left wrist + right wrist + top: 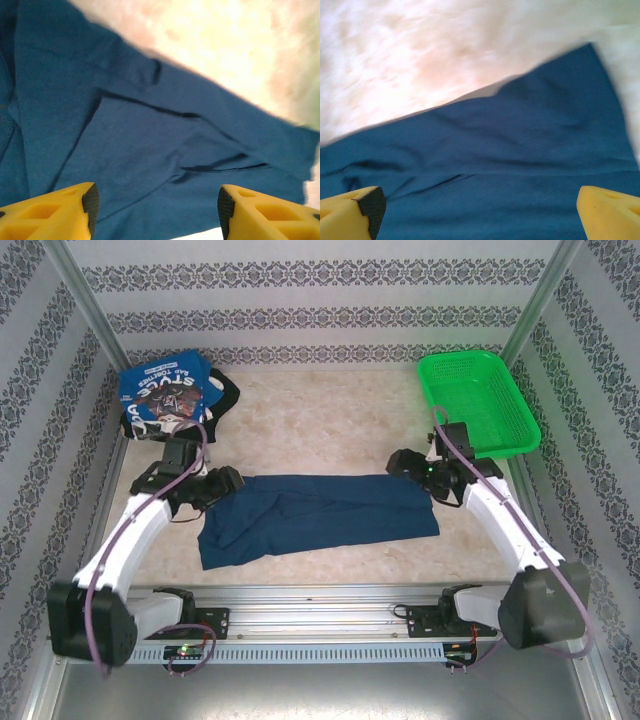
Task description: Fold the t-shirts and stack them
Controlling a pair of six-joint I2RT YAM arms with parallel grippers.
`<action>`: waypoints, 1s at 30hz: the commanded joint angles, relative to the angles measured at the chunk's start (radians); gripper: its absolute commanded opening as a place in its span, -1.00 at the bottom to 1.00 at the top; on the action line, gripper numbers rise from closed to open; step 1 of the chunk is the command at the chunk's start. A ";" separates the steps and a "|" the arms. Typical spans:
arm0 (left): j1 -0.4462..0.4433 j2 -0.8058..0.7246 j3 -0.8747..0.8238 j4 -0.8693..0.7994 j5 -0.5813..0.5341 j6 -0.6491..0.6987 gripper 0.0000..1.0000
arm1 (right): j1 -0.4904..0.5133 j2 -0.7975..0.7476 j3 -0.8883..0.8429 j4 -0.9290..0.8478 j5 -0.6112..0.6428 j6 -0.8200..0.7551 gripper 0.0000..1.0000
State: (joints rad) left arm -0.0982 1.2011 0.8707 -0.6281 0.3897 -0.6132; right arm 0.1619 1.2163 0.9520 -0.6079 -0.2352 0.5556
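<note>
Nearest to me, in front of my two bases, the navy t-shirt point(320, 515) lies on the table point(320, 430) as a long band from left to right. Its plain side is up. The left end is wider and a little rumpled, and the right end is straighter.

My left gripper point(225, 485) is at the far left corner of this band. In my left wrist view the two yellow fingers of the left gripper point(155, 210) stand apart, with nothing between them. The navy t-shirt point(150, 150) is below them, with some flat folds and dark creases.

My right gripper point(400, 462) is at the far right corner of the same shirt. In my right wrist view the fingers of the right gripper point(480, 207) stand very wide, one at each edge of the picture, and they hold nothing. The navy t-shirt point(520, 165) is under them and its edge runs slanted against the pale table; this picture is a little blurred.

Farther away, in the far left corner, the blue t-shirt point(165, 390) with white lettering lies crumpled. The black t-shirt point(225, 395) shows at its right side, touching it. In the far right corner stands the green basket point(478, 405), well apart from all shirts.
</note>
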 commanded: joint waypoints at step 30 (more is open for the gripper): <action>-0.059 0.465 0.157 0.102 -0.108 0.301 -0.86 | 0.114 -0.054 -0.012 0.079 -0.129 0.006 0.96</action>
State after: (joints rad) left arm -0.1444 1.7142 1.0237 -0.5224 0.3088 -0.3378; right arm 0.2665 1.1549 0.9459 -0.5564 -0.3504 0.5499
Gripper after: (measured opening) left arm 0.080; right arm 0.980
